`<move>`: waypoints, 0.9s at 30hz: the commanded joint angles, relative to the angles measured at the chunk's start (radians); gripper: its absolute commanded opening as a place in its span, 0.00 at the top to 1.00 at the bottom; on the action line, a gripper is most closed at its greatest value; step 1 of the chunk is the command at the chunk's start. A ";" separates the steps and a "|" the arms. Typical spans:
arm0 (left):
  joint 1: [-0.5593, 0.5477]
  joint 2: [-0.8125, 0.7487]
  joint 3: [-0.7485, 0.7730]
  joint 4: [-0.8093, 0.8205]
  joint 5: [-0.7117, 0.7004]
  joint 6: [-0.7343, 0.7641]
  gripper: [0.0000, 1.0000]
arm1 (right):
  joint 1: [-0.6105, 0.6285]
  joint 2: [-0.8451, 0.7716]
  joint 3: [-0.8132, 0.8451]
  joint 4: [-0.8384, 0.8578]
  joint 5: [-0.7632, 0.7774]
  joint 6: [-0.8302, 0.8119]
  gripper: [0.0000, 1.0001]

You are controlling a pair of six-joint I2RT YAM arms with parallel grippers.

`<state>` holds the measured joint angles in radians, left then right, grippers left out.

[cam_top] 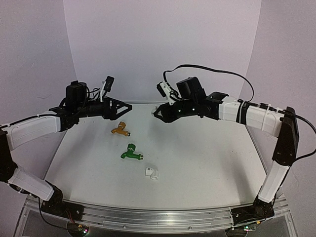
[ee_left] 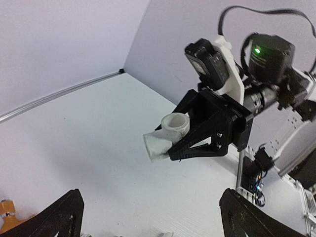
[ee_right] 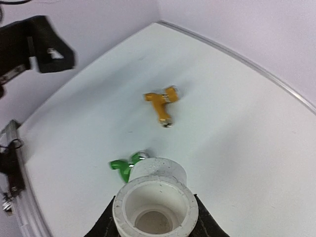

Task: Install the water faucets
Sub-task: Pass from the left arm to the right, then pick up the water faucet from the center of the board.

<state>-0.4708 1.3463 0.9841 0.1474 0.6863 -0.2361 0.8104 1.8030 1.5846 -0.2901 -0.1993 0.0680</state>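
The orange-yellow faucet [cam_top: 121,130] and the green faucet [cam_top: 131,153] lie on the white table, left of centre. Both show in the right wrist view, orange [ee_right: 162,101] and green [ee_right: 123,166]. My right gripper [cam_top: 157,113] is shut on a white pipe fitting [ee_right: 155,201] and holds it in the air above the table's far middle. The fitting also shows in the left wrist view [ee_left: 168,135]. My left gripper [cam_top: 129,106] is open and empty, raised at the far left, facing the right gripper.
A second small white pipe fitting [cam_top: 151,173] lies on the table in front of the green faucet. Purple walls enclose the back and sides. A metal rail [cam_top: 158,219] runs along the near edge.
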 commanded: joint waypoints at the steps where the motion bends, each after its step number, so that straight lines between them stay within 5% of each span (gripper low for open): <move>1: 0.000 -0.007 -0.024 -0.121 -0.203 -0.232 0.05 | 0.006 -0.097 -0.061 0.028 0.392 -0.048 1.00; 8: -0.027 0.136 0.075 -0.484 -0.280 -0.293 0.07 | 0.003 -0.196 -0.193 0.029 0.402 -0.060 1.00; 15: -0.182 0.377 0.316 -0.801 -0.546 -0.272 0.16 | 0.003 -0.258 -0.262 0.029 0.380 -0.114 1.00; 21: -0.225 0.448 0.356 -0.838 -0.650 -0.334 0.19 | 0.004 -0.288 -0.273 0.031 0.327 -0.128 1.00; 27: -0.225 0.545 0.396 -0.847 -0.580 -0.319 0.25 | 0.003 -0.286 -0.285 0.031 0.253 -0.139 1.00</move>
<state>-0.6954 1.8354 1.3212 -0.6649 0.1097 -0.5507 0.8085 1.5527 1.3076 -0.2996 0.1068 -0.0533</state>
